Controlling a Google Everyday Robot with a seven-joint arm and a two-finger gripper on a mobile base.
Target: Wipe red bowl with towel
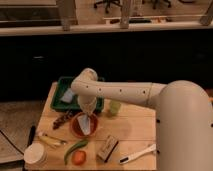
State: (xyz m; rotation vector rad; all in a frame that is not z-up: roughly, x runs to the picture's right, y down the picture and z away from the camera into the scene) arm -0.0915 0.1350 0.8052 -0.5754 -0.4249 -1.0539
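The red bowl [80, 127] sits on the wooden table [135, 130] left of centre. A pale towel [88, 124] hangs down into the bowl. My gripper [88, 111] is directly above the bowl at the end of the white arm [120, 92], holding the towel from above. The towel's lower end rests inside the bowl.
A green tray [65, 90] holding a light cloth stands behind the bowl. A green cup [114, 107] is right of the bowl. A dark item [62, 120], white cup [35, 154], green vegetable [74, 148], orange fruit [78, 157], brown block [107, 148] and white brush [137, 154] lie around.
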